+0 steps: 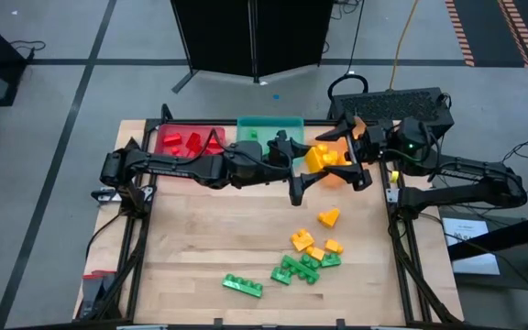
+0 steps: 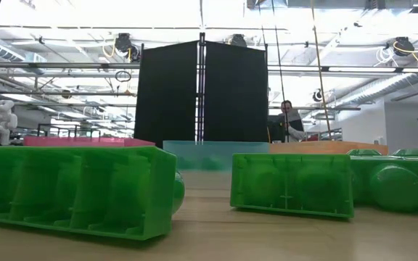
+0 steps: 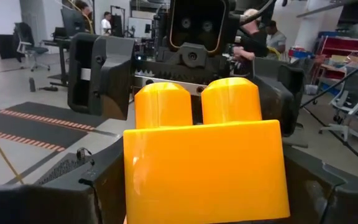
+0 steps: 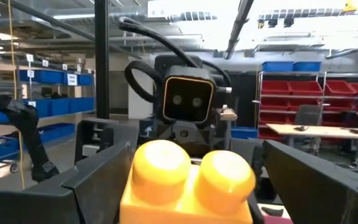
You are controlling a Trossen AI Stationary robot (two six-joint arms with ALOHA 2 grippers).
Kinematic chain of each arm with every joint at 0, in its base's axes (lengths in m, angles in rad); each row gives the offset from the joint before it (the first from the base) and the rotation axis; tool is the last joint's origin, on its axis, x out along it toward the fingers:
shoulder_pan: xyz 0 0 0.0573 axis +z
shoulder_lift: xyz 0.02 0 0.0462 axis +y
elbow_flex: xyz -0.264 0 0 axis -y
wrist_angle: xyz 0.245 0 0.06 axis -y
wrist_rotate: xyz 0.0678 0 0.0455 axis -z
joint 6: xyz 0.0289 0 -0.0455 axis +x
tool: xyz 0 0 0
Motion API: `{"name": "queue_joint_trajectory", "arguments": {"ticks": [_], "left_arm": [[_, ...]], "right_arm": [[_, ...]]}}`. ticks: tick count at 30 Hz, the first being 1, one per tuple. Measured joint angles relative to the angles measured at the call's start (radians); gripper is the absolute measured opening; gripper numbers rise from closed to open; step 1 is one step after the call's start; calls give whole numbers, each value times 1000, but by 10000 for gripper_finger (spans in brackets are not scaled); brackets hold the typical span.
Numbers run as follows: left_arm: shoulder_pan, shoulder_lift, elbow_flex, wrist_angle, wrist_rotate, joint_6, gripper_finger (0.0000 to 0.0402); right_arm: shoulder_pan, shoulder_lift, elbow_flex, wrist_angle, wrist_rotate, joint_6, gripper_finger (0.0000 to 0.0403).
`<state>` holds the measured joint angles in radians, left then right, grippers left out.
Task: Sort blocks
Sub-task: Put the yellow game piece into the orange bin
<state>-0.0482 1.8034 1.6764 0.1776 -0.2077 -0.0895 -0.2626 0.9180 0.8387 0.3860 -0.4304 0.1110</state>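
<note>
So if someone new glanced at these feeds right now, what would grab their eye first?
Probably the yellow block between the two hands, which face each other above the orange tray at the back right: the left hand grips it while the right hand stands open around it. Next, the unsorted green and yellow blocks scattered on the table's front right.

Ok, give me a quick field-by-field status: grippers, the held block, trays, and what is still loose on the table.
left gripper: shut on the yellow block, over the orange tray
right gripper: open, facing the left one, fingers either side of the block
red tray: holds red blocks
teal tray: between red and orange trays
loose blocks: yellow and green, near table edge
</note>
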Motion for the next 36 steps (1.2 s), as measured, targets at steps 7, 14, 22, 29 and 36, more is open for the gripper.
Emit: {"name": "queue_joint_trajectory", "arguments": {"ticks": [7,14,22,29,36], "left_arm": [[0,0,0,-4,0,1,305],[1,0,0,-1,0,0,305],[1,0,0,-8,-2,3,305],[0,0,0,-34,-9,-2,306],[3,0,0,-38,49,-11,345]], "right_arm": [[0,33,0,14,-24,2,356],[0,39,0,55,-35,1,315],[0,38,0,33,-44,4,281],[0,38,0,23,-47,1,281],[0,39,0,24,-46,-1,281]]}}
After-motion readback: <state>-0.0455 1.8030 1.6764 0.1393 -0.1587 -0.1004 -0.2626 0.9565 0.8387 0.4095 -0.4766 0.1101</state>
